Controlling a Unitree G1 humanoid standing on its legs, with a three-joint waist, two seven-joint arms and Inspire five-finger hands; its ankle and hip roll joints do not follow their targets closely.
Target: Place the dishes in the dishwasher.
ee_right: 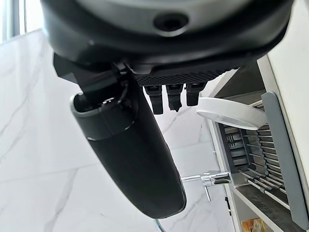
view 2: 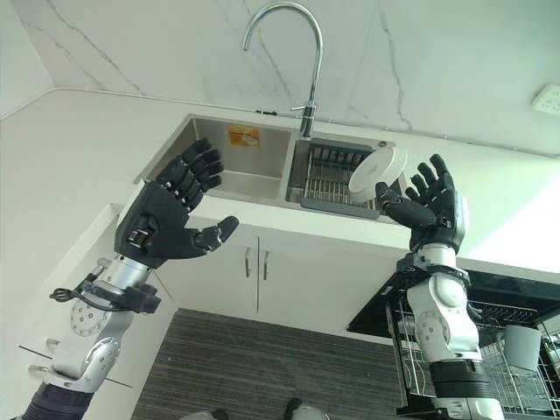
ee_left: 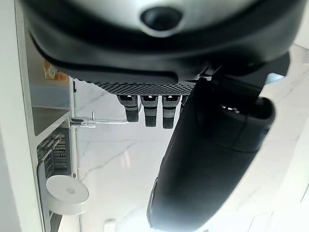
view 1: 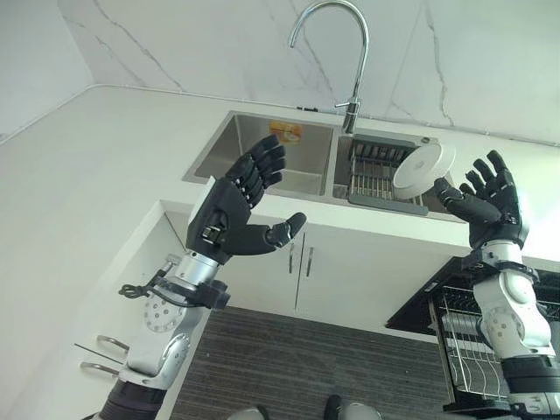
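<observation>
A white plate (view 1: 423,170) leans on edge in the dish rack (view 1: 378,175) of the right sink basin; the plate (ee_left: 65,194) also appears in the left wrist view, and the plate (ee_right: 231,112) in the right wrist view. My right hand (view 1: 492,203) is raised just right of the plate, fingers spread and open, holding nothing. My left hand (view 1: 238,208) is raised in front of the left sink basin (view 1: 262,153), open and empty. The dishwasher rack (view 2: 490,350) stands pulled out at lower right, with a grey cup (view 2: 522,346) in it.
A tall curved tap (view 1: 346,52) rises behind the sink. White cabinet doors (view 1: 297,271) sit below the sink. White countertop (view 1: 79,184) runs along the left. The open dishwasher door (view 1: 420,306) juts out at lower right.
</observation>
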